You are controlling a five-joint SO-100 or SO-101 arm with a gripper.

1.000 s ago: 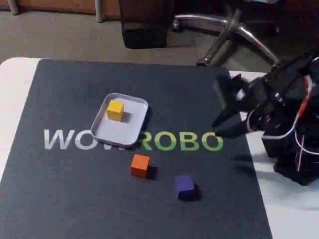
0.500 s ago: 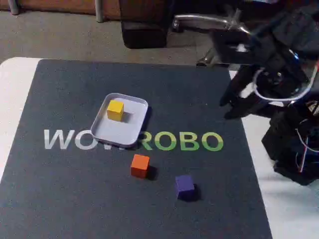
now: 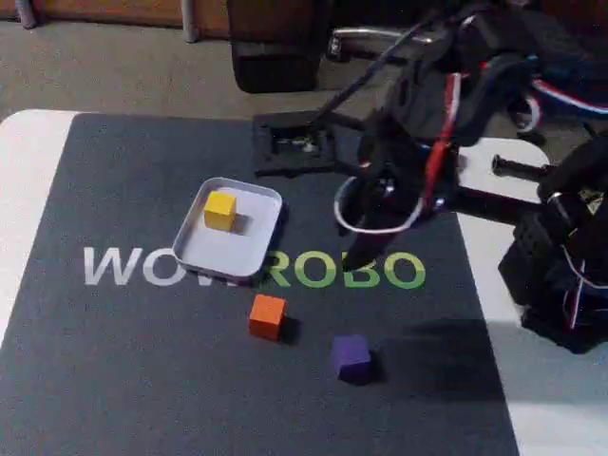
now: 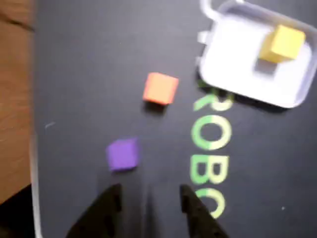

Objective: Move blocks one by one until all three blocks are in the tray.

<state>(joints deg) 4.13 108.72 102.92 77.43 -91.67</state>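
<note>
Gripper (image 4: pixel 149 196) fingers parted over bare dark mat (image 3: pixel 123 361), nothing between the tips; purple block (image 4: pixel 122 153) sits just ahead to the wrist view's left, orange block (image 4: pixel 160 88) farther on, clear mat between them; tray (image 4: pixel 233 74) beyond, yellow block (image 4: pixel 282 43) filling one corner, rest of floor free

The yellow block (image 3: pixel 219 209), orange block (image 3: pixel 267 315) and purple block (image 3: pixel 351 358) look matt and smooth, like foam or painted wood; the tray (image 3: pixel 197 258) is smooth pale plastic with a faint sheen on its rim; the mat (image 3: pixel 123 380) is dark, matt, cloth-like, printed with glossy-looking letters; the counter (image 3: pixel 24 152) at its 9 o'clock edge is smooth white; the claw (image 4: pixel 148 196) is matt black plastic; the chair base (image 3: pixel 446 52) at 12 o'clock is shiny metal.
</note>
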